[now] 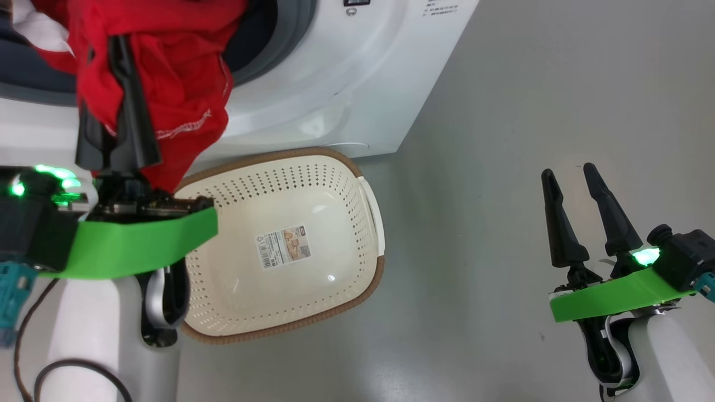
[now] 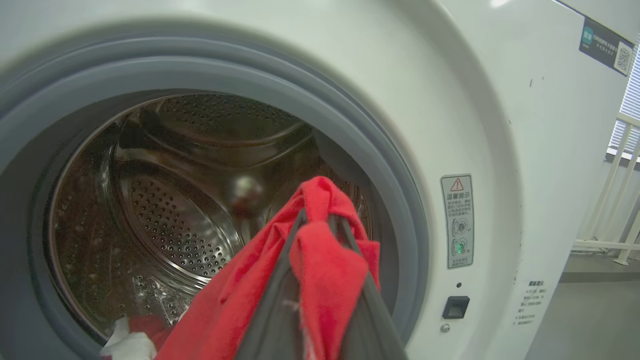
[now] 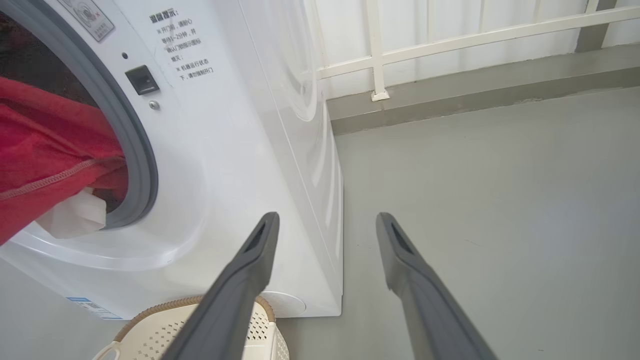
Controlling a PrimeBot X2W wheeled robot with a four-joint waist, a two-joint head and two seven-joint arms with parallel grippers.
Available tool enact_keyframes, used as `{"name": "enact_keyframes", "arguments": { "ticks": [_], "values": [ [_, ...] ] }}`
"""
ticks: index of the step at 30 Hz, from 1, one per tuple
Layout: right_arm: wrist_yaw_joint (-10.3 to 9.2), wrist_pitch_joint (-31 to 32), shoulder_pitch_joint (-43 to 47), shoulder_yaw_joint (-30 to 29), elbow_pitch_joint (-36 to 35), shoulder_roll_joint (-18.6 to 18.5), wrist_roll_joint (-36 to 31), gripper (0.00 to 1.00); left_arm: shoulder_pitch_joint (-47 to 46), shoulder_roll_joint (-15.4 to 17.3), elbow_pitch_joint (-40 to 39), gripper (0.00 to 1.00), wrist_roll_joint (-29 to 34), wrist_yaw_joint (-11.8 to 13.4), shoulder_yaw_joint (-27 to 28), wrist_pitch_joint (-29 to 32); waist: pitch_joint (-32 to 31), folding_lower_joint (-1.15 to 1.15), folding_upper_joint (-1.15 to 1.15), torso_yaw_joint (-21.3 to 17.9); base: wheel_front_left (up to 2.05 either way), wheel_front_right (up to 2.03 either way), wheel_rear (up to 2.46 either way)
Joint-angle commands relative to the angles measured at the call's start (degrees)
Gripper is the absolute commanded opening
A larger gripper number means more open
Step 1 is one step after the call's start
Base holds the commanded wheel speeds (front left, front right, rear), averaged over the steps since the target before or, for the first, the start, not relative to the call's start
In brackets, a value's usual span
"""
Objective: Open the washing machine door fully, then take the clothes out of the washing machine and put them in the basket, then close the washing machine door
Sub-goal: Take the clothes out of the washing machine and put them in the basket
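Observation:
The washing machine (image 1: 346, 84) stands at the top of the head view, its drum (image 2: 165, 215) open behind the grey gasket. Red clothes (image 1: 167, 67) hang out of the opening, and my left gripper (image 1: 120, 50) is shut on them, fabric draped over its fingers (image 2: 367, 295). More red cloth and a white piece (image 2: 125, 345) lie at the drum's lip. The cream basket (image 1: 335, 223) sits on the floor directly below the opening. Far to the right, my right gripper (image 1: 568, 170) hovers open over bare floor, its fingers (image 3: 250, 270) holding nothing. The washing machine door is out of view.
Grey floor (image 1: 530, 84) spreads to the right of the machine and the basket. A white railing (image 3: 380, 50) runs along the wall beyond the machine. A dark cable (image 1: 33, 357) loops at my lower left. The basket's rim (image 3: 150, 330) lies well to the left of the right fingers.

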Motion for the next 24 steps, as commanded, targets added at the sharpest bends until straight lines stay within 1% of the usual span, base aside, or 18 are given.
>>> {"name": "enact_keyframes", "arguments": {
  "ticks": [1,7,14,24],
  "values": [
    [0.43,-0.36,0.05,1.08,-1.49,-0.41,-0.97,1.00,1.31,1.44,-1.05,0.00,-0.39,0.34,1.09,-0.21,0.15,0.00,0.00,0.04,0.00,0.00,0.00],
    [0.43,-0.36,-0.21,1.46,-1.38,-0.24,-0.94,1.00,3.52,1.44,2.86,0.00,-2.10,0.21,0.68,-0.21,0.64,0.00,0.00,-0.12,0.00,0.00,0.00],
    [0.43,-0.36,-0.83,2.16,-1.56,0.07,-0.70,1.00,5.74,1.44,10.97,0.00,-3.32,-0.47,0.93,-0.22,2.09,0.00,0.00,-0.74,0.00,0.00,0.00],
    [0.43,-0.36,-2.72,2.78,-1.66,0.59,-0.21,1.00,2.14,1.43,23.93,0.00,-1.58,-2.12,0.96,-0.22,6.41,0.00,0.00,-2.09,0.00,0.00,0.00]
  ]
}}
